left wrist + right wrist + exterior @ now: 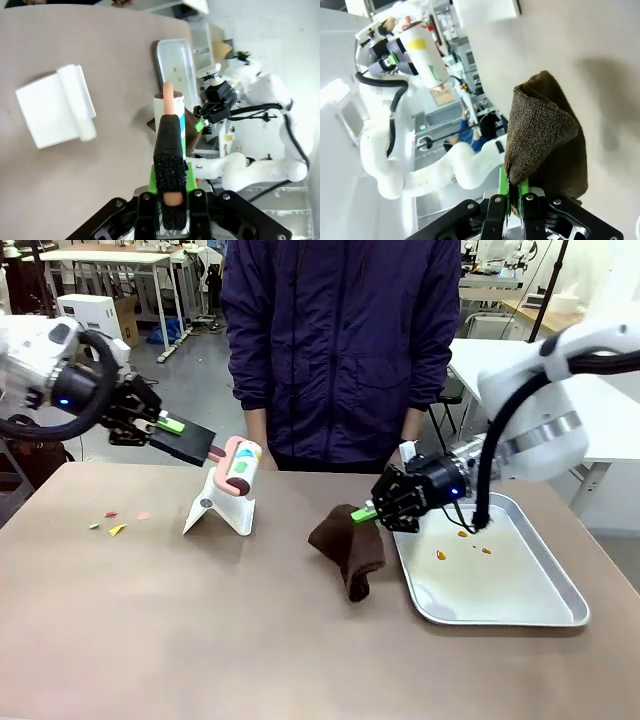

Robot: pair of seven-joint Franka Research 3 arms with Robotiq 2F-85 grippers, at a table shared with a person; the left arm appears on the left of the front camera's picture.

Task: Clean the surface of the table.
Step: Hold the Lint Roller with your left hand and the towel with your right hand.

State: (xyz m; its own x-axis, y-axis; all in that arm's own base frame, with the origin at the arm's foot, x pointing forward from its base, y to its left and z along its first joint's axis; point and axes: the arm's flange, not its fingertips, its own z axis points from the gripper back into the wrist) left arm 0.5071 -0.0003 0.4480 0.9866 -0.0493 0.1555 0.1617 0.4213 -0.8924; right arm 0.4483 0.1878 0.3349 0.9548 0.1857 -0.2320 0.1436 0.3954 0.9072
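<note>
The brownish-tan table [200, 640] carries a few small coloured scraps [117, 528] near its left side. My left gripper [166, 430] hangs above the far left of the table, shut on the black handle of a lint roller [238, 465] with a pink frame and a white roll. In the left wrist view the lint roller [172, 115] points away from the left gripper [173, 194]. My right gripper [372, 511] is shut on a corner of a brown cloth [348, 548], whose lower end hangs above the table. The right wrist view shows the cloth [545, 135] pinched in the right gripper [514, 192].
A white folded stand [222, 508] sits just below the roller. A silver metal tray [545, 585] with orange crumbs lies at the right, beside the cloth. A person in a dark purple jacket [340, 340] stands at the far edge.
</note>
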